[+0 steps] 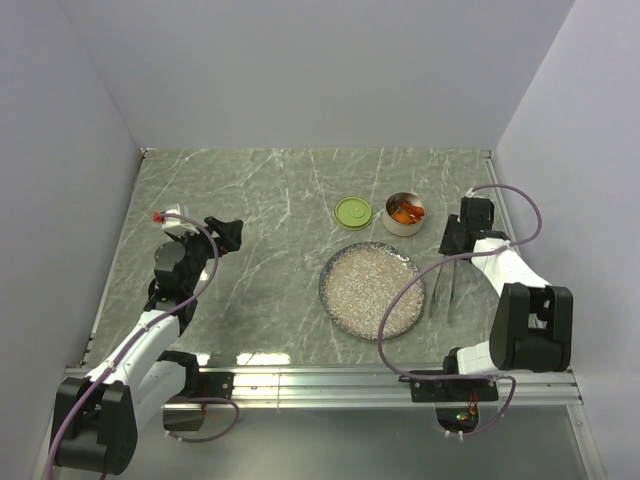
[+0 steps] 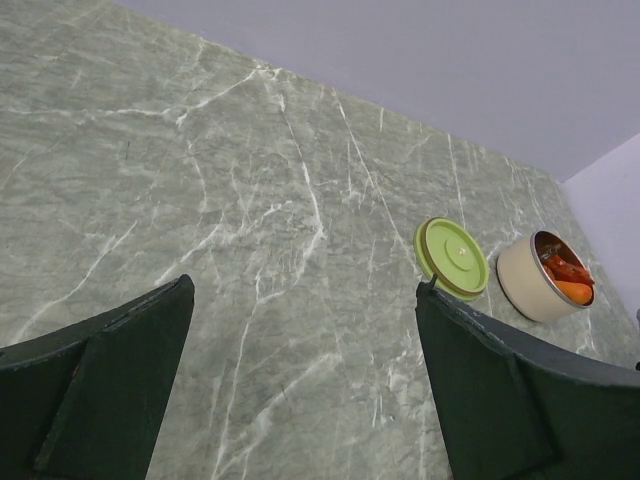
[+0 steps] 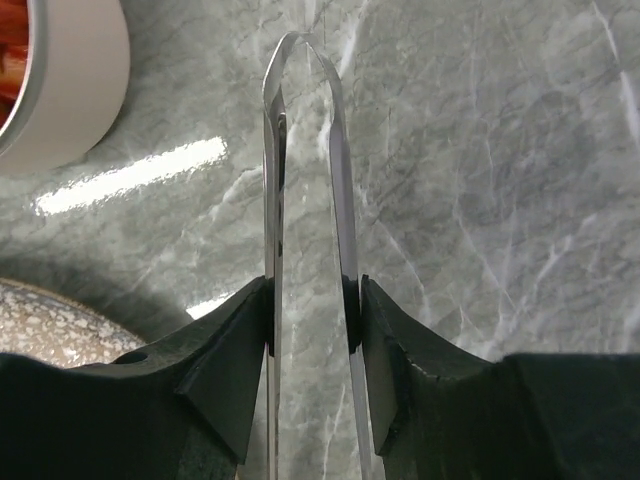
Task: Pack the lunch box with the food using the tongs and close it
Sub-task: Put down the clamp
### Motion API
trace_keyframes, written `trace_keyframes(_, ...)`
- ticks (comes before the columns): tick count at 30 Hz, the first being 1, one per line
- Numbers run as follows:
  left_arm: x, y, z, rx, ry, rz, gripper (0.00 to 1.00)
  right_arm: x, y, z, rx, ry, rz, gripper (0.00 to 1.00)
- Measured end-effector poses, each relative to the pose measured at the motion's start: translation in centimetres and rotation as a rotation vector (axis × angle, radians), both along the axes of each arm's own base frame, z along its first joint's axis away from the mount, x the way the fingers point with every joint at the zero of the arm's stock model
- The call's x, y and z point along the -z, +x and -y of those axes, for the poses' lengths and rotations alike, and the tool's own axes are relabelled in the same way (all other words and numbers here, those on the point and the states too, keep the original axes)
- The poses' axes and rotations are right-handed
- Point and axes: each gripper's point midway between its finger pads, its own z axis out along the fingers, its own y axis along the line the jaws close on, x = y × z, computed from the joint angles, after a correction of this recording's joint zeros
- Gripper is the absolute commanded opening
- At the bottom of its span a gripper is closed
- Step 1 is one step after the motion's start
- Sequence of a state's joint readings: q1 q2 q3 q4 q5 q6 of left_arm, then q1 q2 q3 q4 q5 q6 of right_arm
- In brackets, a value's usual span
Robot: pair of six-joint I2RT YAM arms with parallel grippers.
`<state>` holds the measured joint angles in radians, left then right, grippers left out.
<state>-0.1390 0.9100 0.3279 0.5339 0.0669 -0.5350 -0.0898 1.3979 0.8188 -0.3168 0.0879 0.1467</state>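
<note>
The lunch box (image 1: pixel 404 214) is a small round tin standing open behind the plate, with orange and red food (image 1: pixel 405 210) inside. Its lime-green lid (image 1: pixel 352 212) lies flat on the table just left of it. My right gripper (image 1: pixel 449 254) is shut on the tongs (image 1: pixel 438 290), which run toward the near edge right of the plate. In the right wrist view the two fingers (image 3: pixel 240 350) press on both thin arms of the tongs (image 3: pixel 272 200), whose joined end points away. My left gripper (image 1: pixel 232 235) hangs open and empty far to the left.
A large speckled grey plate (image 1: pixel 372 290) lies between the arms, with no food showing on it. The left wrist view shows the lid (image 2: pixel 455 255) and the lunch box (image 2: pixel 535 285) far ahead on the marble. White walls close in three sides of the table.
</note>
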Motion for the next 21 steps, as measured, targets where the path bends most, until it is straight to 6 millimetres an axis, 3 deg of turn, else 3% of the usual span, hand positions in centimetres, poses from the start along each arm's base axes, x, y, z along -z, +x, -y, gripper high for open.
trace_keyframes(9, 0.0, 0.0, 0.0, 0.0, 0.0, 0.002, 0.99, 2.1, 1.4, 0.7, 0.038, 0.028, -0.04, 0.53)
trace_keyframes(12, -0.2, -0.1, 0.1, 0.007, -0.001, 0.005, 1.0, 2.9, 1.5, 0.6, 0.04, 0.04, -0.062, 0.61)
trace_keyframes(13, -0.2, -0.1, 0.1, 0.009, -0.001, 0.005, 1.0, 3.0, 1.5, 0.5, 0.042, 0.045, -0.065, 0.65)
trace_keyframes(21, -0.1, -0.2, 0.5, 0.033, -0.002, 0.004, 0.99, 2.6, 1.9, 0.7, 0.057, 0.043, -0.05, 0.67)
